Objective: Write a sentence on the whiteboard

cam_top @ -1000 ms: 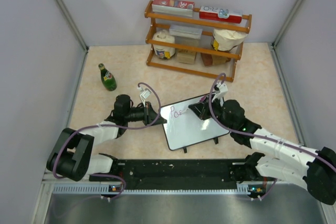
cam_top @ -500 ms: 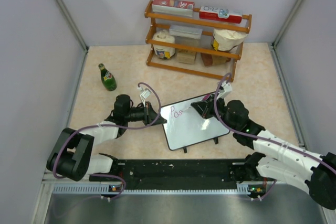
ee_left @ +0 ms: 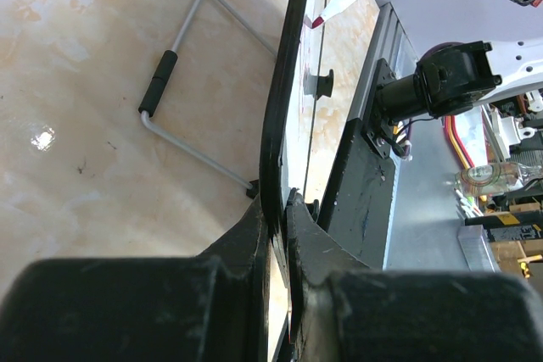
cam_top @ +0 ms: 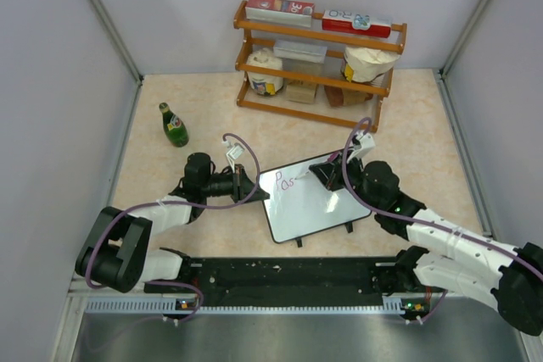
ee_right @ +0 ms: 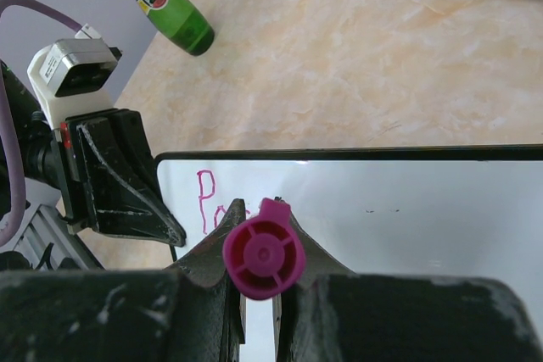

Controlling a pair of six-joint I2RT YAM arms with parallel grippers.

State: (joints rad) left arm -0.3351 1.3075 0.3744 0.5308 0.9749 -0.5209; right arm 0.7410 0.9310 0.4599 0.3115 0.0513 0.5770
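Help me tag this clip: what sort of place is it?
Probably a lab test cell: plain walls box in the table, left arm and right arm bolt to a rail, a shelf holds groceries.

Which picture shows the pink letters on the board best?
The right wrist view: the letters look big and face the camera. The top view shows them tiny. The left wrist view sees the board edge-on, letters hidden.

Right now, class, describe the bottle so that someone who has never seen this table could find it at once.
From the wooden rack at the back wall, move left and nearer. There, alone on the marbled tabletop, stands the glass bottle. Its dark green sets it apart from the rack's white, red and tan goods.
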